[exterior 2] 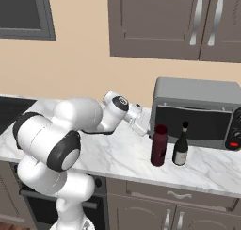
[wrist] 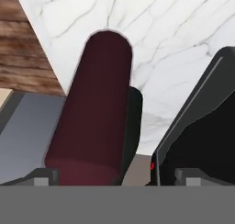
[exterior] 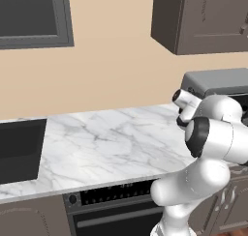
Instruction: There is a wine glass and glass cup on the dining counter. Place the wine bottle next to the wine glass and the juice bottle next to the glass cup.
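Here the wine bottle [exterior 2: 180, 146] stands upright on the marble worktop [exterior 2: 117, 153], on the far side of the juice bottle [exterior 2: 159, 145] from the gripper [exterior 2: 140, 124] and just beside it; whether the two touch cannot be told. Judgement: dark glass, rigid, smooth, likely slippery and fairly heavy if full, breakable if tipped; the slim neck gives little purchase, so the straight body around the pale label looks like the place to clamp, low enough to keep it from swinging. The juice bottle, a dark red cylinder with a dark cap, stands nearer the gripper and partly screens that approach; in the hand view it lies directly ahead between the fingertips [wrist: 43, 176], with the wine bottle's dark body [wrist: 133, 122] showing past its edge. The toaster oven [exterior 2: 197, 111] sits close behind both bottles and bounds the gripper's far side. The gripper holds nothing; its fingers stand apart, at the two sides of the hand view. The arm reaches forward over the worktop from a bent elbow [exterior 2: 77, 113], wrist angled down toward the bottles.
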